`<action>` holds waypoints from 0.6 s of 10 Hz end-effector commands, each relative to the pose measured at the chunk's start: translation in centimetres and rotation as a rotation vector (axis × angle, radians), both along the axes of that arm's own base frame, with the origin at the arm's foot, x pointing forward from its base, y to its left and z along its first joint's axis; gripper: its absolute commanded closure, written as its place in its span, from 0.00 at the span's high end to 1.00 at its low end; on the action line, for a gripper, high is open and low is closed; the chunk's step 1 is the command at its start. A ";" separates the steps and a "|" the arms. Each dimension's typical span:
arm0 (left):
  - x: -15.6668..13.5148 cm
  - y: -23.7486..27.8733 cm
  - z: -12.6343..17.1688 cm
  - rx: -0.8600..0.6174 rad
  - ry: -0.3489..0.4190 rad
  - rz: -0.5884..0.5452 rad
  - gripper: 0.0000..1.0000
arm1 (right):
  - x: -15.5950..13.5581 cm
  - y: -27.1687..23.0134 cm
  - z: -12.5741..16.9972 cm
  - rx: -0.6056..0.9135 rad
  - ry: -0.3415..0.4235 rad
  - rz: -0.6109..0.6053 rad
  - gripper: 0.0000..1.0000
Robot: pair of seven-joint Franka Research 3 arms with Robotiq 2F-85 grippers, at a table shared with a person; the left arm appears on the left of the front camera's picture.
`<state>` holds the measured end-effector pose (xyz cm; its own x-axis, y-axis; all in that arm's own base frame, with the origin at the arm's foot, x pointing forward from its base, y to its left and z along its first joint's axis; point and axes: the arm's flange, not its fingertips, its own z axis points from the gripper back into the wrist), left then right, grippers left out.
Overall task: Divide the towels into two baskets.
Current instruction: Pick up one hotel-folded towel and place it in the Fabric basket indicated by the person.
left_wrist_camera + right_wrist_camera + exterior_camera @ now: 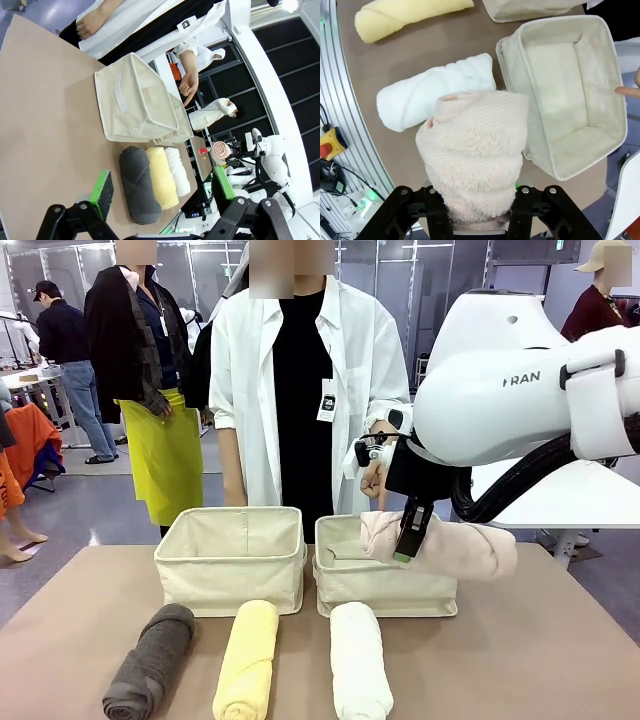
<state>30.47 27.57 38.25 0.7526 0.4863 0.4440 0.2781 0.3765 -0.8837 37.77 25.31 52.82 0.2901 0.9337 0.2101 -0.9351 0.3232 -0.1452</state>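
table (560, 640); right claw (408, 540) clamps pink towel (475, 150), grip half hidden; left claw (163, 185) apart

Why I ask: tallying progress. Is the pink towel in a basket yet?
Out, not yet in. The right gripper holds the pink towel in the air by the right-hand basket, whose inside lies empty.

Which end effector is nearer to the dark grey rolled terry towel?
Left. The left end effector, open, has the grey towel just ahead; the right end effector holds a pale pink towel roll by the farther cream canvas basket.
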 end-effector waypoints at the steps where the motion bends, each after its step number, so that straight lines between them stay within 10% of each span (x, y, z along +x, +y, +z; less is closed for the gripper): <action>1: -0.2 0.2 0.1 -0.002 -0.010 0.002 1.00 | 0.0 0.1 0.0 -0.001 -0.001 0.004 0.37; 3: -0.2 0.2 0.1 -0.002 -0.010 0.002 1.00 | 4.4 0.8 0.8 -0.005 -0.159 0.149 0.37; 6: -0.2 0.2 0.1 -0.002 -0.010 0.002 1.00 | 11.3 2.4 -1.2 0.025 -0.129 0.267 0.37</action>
<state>30.49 27.54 38.25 0.7530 0.4858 0.4439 0.2782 0.3762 -0.8838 46.97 27.39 51.47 0.0614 0.9695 0.2373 -0.9516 0.1286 -0.2791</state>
